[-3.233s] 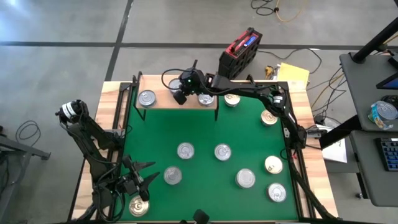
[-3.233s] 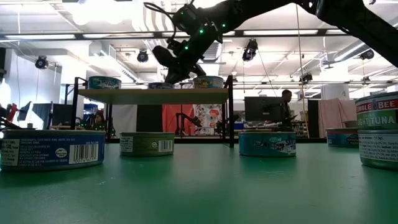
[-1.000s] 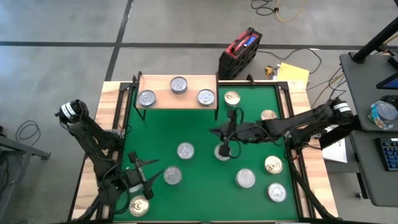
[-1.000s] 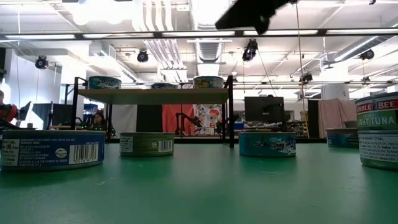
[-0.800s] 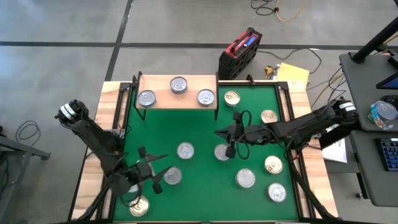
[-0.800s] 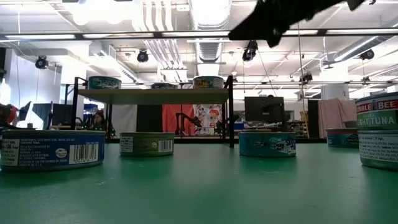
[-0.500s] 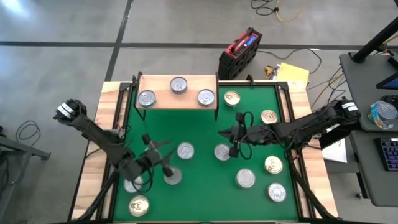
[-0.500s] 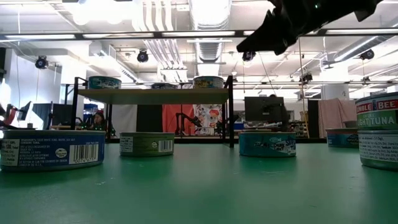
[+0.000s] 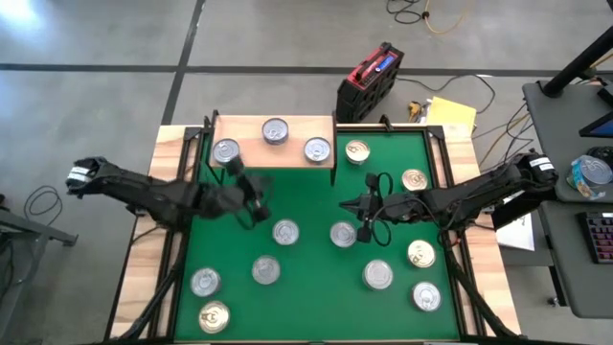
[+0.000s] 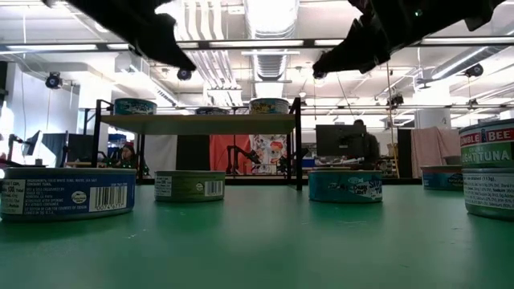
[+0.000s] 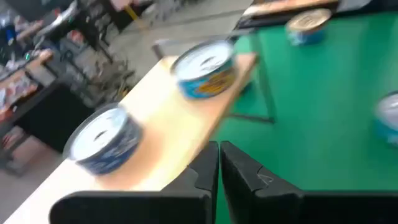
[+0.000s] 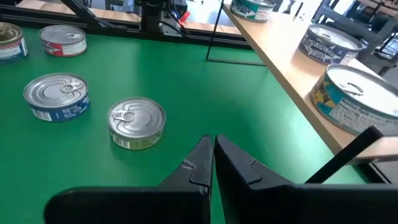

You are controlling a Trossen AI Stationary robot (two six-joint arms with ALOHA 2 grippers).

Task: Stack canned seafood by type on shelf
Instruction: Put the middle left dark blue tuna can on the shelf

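The shelf (image 9: 273, 142) stands at the far left of the green mat (image 9: 306, 297) with 3 tins (image 9: 275, 130) on its board. The left gripper (image 9: 257, 208), fingers pressed together and empty, hangs just near of it. The right gripper (image 9: 364, 215), also closed and empty, seems to hover beside a silver-topped tin (image 9: 343, 234) mid-mat.
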